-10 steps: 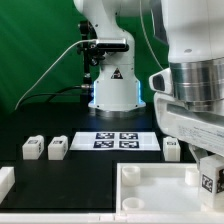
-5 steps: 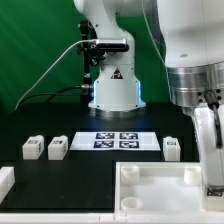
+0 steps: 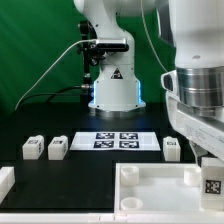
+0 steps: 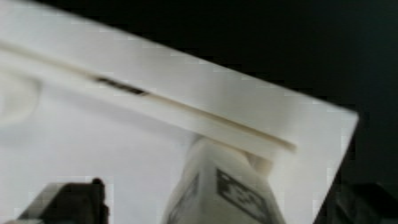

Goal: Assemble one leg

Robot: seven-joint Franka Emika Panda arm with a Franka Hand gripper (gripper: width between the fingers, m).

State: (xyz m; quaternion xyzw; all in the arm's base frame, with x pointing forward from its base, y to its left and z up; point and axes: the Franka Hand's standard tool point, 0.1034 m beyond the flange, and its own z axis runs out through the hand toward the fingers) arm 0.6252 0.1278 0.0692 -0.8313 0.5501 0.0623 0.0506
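My gripper [image 3: 212, 178] is at the exterior view's right, over the near right corner of the large white square panel [image 3: 150, 192]. It is opening around a leg [image 3: 212, 184], a small white peg whose black-and-white tag faces the camera. In the wrist view the gripper [image 4: 228, 205] has this leg [image 4: 240, 188] between open dark fingers [image 4: 71, 202], just above the panel's raised rim [image 4: 214, 110]. Two more legs [image 3: 32, 148] [image 3: 57, 149] stand at the left on the black table. A third leg [image 3: 171, 147] stands to the right of the marker board.
The marker board [image 3: 118, 140] lies in the middle of the table before the robot base [image 3: 115, 90]. A white part [image 3: 5, 181] sits at the near left edge. The arm's big white body [image 3: 195, 70] fills the upper right.
The wrist has turned back: half a second ago the held leg showed edge-on, and now its tag faces the camera again, a little lower over the panel's corner.
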